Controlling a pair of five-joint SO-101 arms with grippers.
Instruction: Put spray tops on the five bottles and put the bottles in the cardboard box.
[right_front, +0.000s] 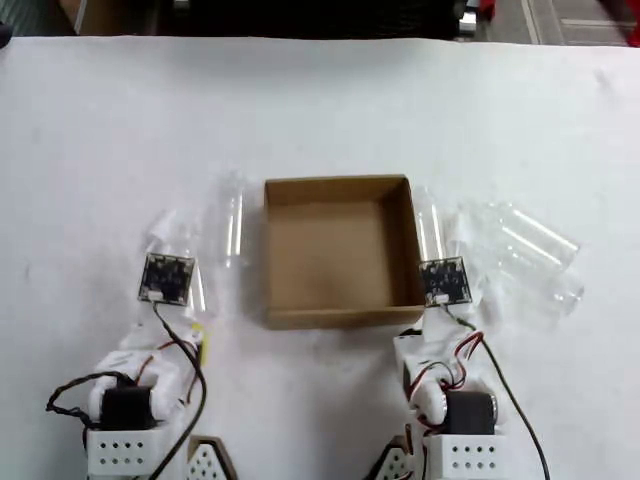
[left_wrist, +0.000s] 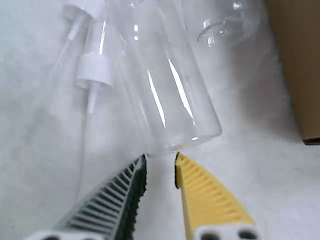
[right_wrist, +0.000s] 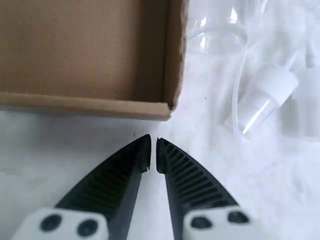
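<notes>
Two loose clusters of clear bottles flank the cardboard box (right_front: 335, 316) in the high view; the left-hand bottles (right_front: 230, 225) lie just beside one wall, the right-hand bottles (right_front: 525, 250) fan out from the other; the box is open and holds nothing; the left arm (right_front: 130, 400) and the right arm (right_front: 455, 400) sit at the near edge of the white table (right_front: 320, 110); beyond its far edge we see a dark strip of room.

From the left wrist view, the left gripper (left_wrist: 160, 164) has its jaws a little apart and grasps nothing; its tips are just short of the end of the nearest bottle (left_wrist: 165, 95), which lies on its side; beside it lie white spray tops (left_wrist: 93, 70) with thin dip tubes, not fitted.

From the right wrist view, the right gripper (right_wrist: 153, 147) is clenched on nothing, above bare table near the box's corner; a loose spray head (right_wrist: 267, 92) lies near that corner.

We judge the bottles light, thin-walled and glossy; they would likely roll, slip or dent under a hard squeeze, so we would pinch one gently across the body near the neck; we would take a top by its collar, never by the tube; the matt table cover should lend some grip.
</notes>
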